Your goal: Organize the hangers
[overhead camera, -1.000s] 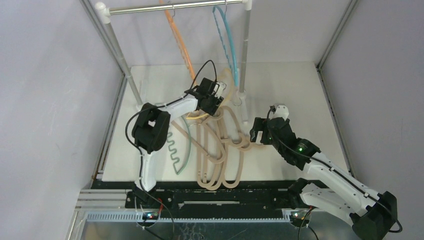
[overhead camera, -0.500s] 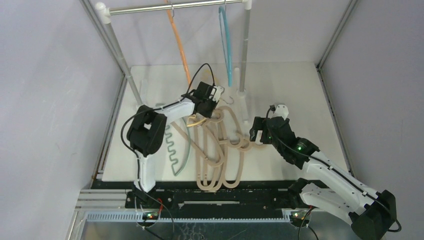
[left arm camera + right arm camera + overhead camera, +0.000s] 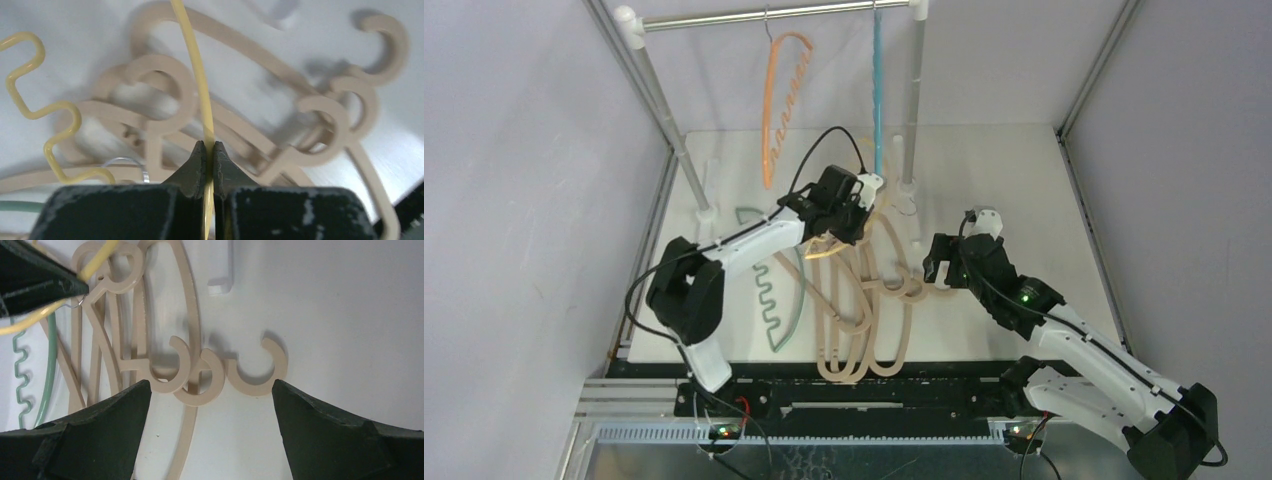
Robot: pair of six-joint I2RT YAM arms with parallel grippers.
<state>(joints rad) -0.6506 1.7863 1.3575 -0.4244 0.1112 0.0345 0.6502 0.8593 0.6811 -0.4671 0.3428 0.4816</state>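
Note:
Several thick beige hangers (image 3: 864, 310) lie in a pile mid-table, their hooks (image 3: 255, 372) pointing right. A thin yellow hanger (image 3: 195, 75) is held up above the pile. My left gripper (image 3: 209, 144) is shut on its smooth bar, above the pile's far end (image 3: 849, 200). A green hanger (image 3: 796, 300) with a wavy bar lies left of the pile. An orange hanger (image 3: 772, 120) and a blue hanger (image 3: 876, 90) hang from the rail (image 3: 774, 13). My right gripper (image 3: 210, 387) stands wide open just over the beige hooks (image 3: 936, 268), holding nothing.
The rail's right white post (image 3: 914, 110) stands just behind the pile, its foot (image 3: 220, 285) near the hooks. The left post (image 3: 664, 120) slants down to the table's left edge. Grey walls close in both sides.
My left gripper has shut on the yellow hanger's bar and shifted slightly right. The orange and blue hangers have swung round on the rail. The right arm has stayed put.

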